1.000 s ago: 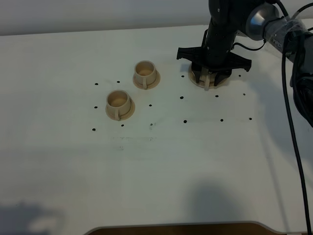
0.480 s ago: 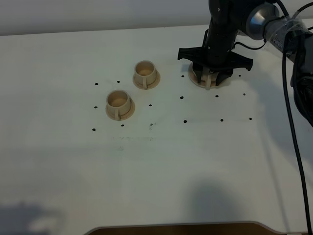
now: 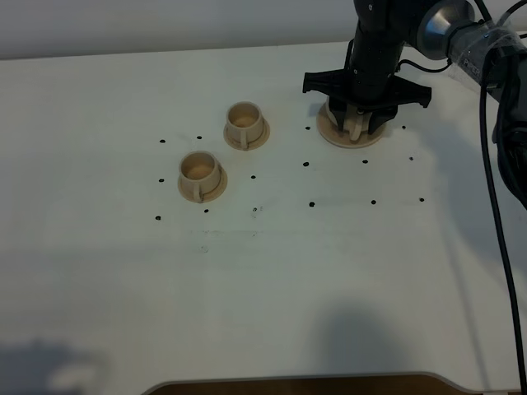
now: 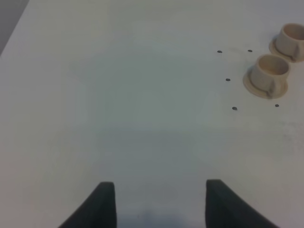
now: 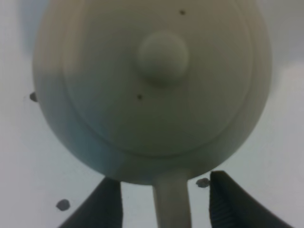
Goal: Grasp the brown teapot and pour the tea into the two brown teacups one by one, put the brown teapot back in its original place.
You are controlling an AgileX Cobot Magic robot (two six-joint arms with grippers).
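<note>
Two teacups (image 3: 200, 175) stand on their small saucers near the table's (image 3: 247, 288) middle, a little toward its far edge. Near the far right corner, the teapot (image 5: 152, 85) seems lifted just off its wide saucer (image 3: 333, 137), though the arm hides most of it. The right gripper (image 3: 359, 125) hangs over it, jaws either side of the handle, holding it. The left gripper (image 4: 159, 204) is spread over bare table.

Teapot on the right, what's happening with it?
The right gripper hangs over the teapot, jaws on either side of its handle, gripping it. The teapot is just off its saucer. Both cups stand apart from it. The left gripper is open over bare table.
</note>
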